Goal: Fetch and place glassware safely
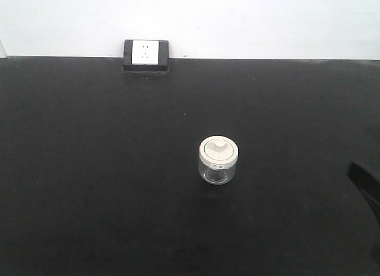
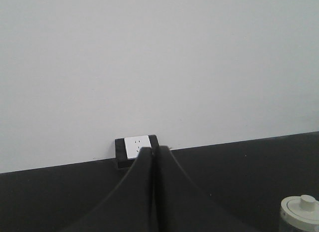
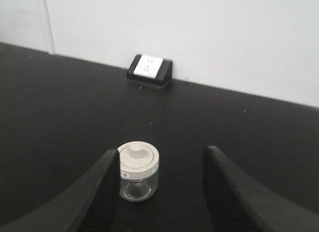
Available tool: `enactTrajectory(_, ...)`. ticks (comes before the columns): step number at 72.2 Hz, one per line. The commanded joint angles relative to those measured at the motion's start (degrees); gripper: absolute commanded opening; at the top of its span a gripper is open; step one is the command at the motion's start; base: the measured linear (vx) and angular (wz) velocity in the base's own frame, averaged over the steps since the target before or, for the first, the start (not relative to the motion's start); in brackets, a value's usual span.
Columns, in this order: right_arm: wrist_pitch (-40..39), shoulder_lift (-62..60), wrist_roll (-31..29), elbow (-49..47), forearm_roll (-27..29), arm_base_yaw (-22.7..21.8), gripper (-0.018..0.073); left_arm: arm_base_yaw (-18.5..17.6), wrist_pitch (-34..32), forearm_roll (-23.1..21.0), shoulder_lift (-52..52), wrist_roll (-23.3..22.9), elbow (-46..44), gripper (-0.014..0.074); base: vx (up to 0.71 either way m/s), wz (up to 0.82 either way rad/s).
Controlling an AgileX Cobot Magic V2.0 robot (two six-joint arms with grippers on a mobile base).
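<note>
One lidded glass jar (image 3: pixel 138 170) stands upright before the wall socket (image 3: pixel 149 67); right end effector (image 3: pixel 159 192) spread wide, empty, well to the right of the jar; left end effector (image 2: pixel 154 157) closed, empty.

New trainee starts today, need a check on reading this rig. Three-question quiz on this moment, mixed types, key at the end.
1. True or false: the glass jar stands upright on the black table with its off-white lid on.
2. Multiple choice: in the right wrist view, the right gripper jaws are A) shut on the jar, B) open, with the jar just inside the left-hand jaw, C) open, above the wall socket.
3. Fill in: in the left wrist view, the left gripper jaws are ____.

Key: 1 true; 2 B; 3 shut, holding nothing.
</note>
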Motion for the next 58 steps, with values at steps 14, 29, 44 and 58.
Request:
enactTrajectory(14, -3.9, -16.1, 0.1, 8.7, -0.3, -4.7, 0.0372, -0.4, -4.0, -0.5, 0.3, -0.2, -1.6, -0.0007, 0.0, 0.0)
enactTrajectory(29, -5.8, -19.7, 0.2, 11.0, -0.2, -5.0, 0.0355, -0.4, -4.0, -0.5, 0.3, -0.2, -1.6, -0.0007, 0.0, 0.0)
enactTrajectory(44, -5.8, -19.7, 1.9, 11.0, 0.5, -5.0, 0.0056, -0.4, -4.0, -0.5, 0.3, -0.2, -1.6, -0.0007, 0.0, 0.0)
enactTrajectory(58, -5.8, -19.7, 2.0, 11.0, -0.1, -5.0, -0.0009, -0.4, -4.0, -0.5, 0.3, -0.2, -1.6, -0.0007, 0.0, 0.0)
